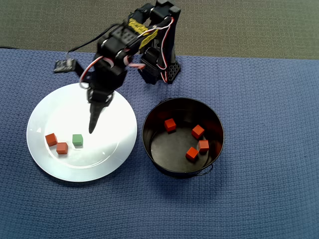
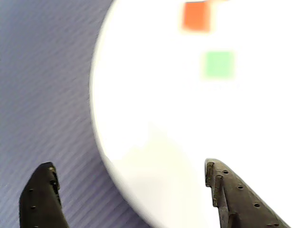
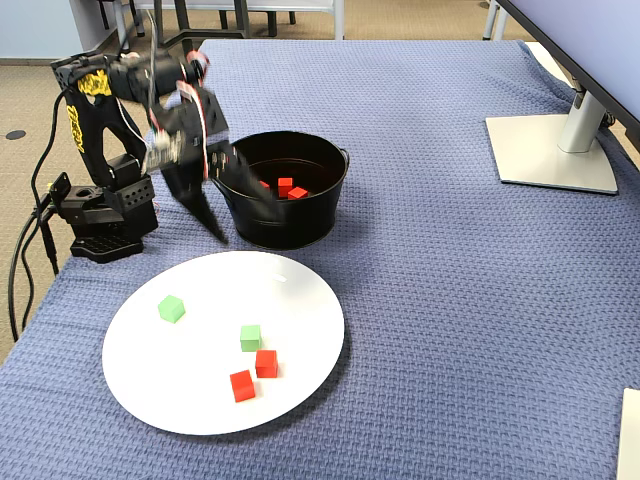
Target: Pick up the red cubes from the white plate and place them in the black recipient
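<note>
The white plate lies left of the black pot on blue cloth. Two red cubes sit on the plate's left part, touching or nearly so. In the fixed view they are at the plate's near side. Several red cubes lie inside the pot. My gripper hangs open and empty above the plate's upper middle. In the wrist view the gripper straddles the plate rim, with one red cube ahead.
Two green cubes are on the plate; one shows beside the red ones. The arm base stands behind the plate. A monitor stand is at the far right.
</note>
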Available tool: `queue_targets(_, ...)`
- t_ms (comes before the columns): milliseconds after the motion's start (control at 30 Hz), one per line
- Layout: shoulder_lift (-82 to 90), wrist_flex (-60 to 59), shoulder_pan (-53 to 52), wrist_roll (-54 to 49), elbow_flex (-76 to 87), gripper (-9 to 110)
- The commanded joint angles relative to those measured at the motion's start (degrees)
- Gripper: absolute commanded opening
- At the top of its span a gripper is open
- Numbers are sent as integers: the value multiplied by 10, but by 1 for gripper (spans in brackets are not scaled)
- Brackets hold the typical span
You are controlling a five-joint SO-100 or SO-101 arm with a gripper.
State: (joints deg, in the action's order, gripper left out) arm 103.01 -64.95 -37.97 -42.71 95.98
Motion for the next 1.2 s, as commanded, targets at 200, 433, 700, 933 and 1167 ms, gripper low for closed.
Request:
queue_targets(200, -233, -23, -40, -8, -194, 31)
queue_targets(433, -358, -53, -53, -2, -323, 30)
queue_targets(700, -454, -117, -58, -49, -451, 29)
queue_targets(933, -475, -111, -69, -202, -468, 28)
queue_targets(1167, -533, -117, -70, -153, -541, 27)
